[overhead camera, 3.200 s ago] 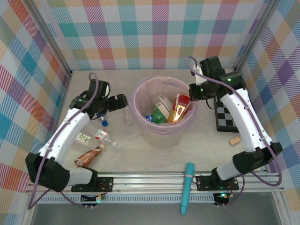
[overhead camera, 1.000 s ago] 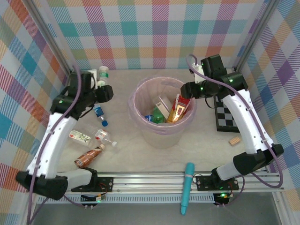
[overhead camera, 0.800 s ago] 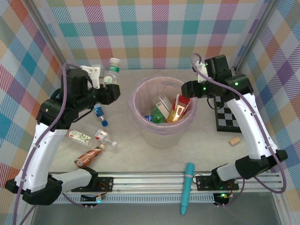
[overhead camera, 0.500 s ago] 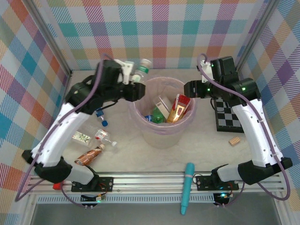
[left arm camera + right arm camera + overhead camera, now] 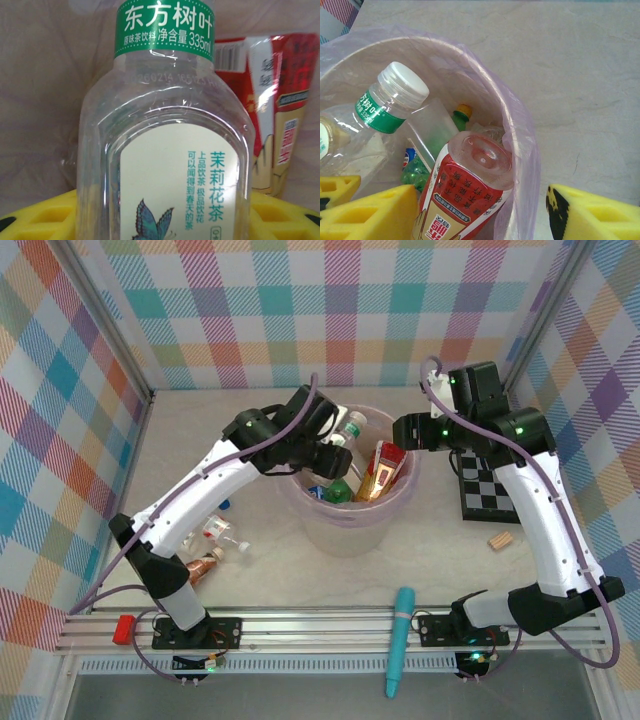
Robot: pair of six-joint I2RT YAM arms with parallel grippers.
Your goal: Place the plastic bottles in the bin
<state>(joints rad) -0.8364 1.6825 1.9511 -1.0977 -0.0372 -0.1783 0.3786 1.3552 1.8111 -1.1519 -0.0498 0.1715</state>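
Note:
My left gripper (image 5: 335, 443) hangs over the bin (image 5: 345, 532), shut on a clear bottle (image 5: 348, 427) with a green neck band and white cap. In the left wrist view that bottle (image 5: 165, 150) stands upright between my yellow fingers (image 5: 35, 217), its pale butterfly label facing the camera. My right gripper (image 5: 398, 430) hovers open above the bin's right rim (image 5: 522, 135). Below it a red-labelled bottle (image 5: 470, 195) leans bottom-up inside, beside a green bottle (image 5: 415, 172). The held bottle (image 5: 390, 102) also shows there. A clear bottle (image 5: 216, 530) and a copper-brown bottle (image 5: 196, 570) lie on the table's left side.
A checkered board (image 5: 485, 490) and a small wooden block (image 5: 500, 539) lie right of the bin. A long teal tube (image 5: 400, 640) rests across the front rail. A blue cap (image 5: 222, 504) peeks out beside my left arm. Plaid walls enclose the table.
My left arm has swung from the back left of the table rightward, carrying the green-banded bottle over the bin. My right gripper has lifted slightly and widened.

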